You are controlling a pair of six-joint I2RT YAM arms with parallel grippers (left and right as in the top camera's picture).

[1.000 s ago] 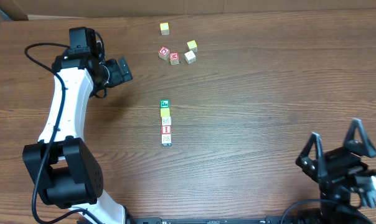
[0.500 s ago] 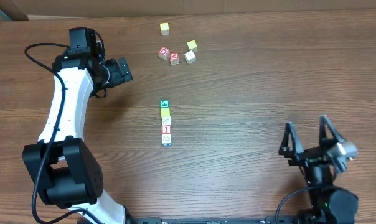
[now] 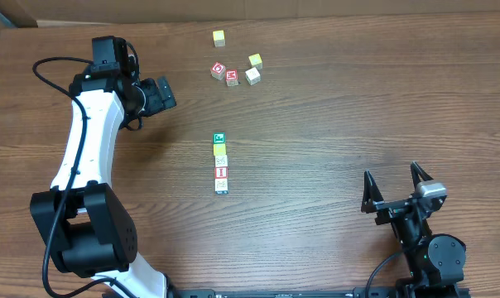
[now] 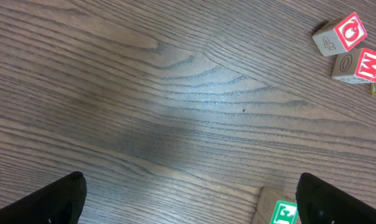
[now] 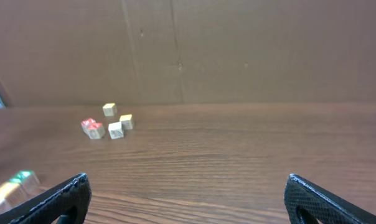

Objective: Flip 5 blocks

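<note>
While the five blocks (image 3: pixel 220 161) lie in one tight, straight row on the wooden table (image 3: pixel 341 108), each touching the next and the green block (image 3: pixel 219 138) at the far end, nothing crowds them; bare wood runs out on both sides of the row and past its near, whitish end. Beyond the green end sits a loose cluster of four cubes, the "G" cube (image 3: pixel 218 69) and the "M" cube (image 3: pixel 232 77) among them; farther off from the row a lone pale-yellow cube (image 3: pixel 219 37) lies close to the table's back edge, where a cardboard wall (image 5: pixel 175 50) rises. The left gripper (image 3: pixel 161 93) hangs to the left of the row and beyond its green end, well apart from it, jaws spread wide and holding nothing; its wrist view catches the green block at the lower edge. The right gripper (image 3: pixel 392 189) stands far to the right of the row, toward the table's near edge, jaws likewise wide and empty, facing the back wall.
</note>
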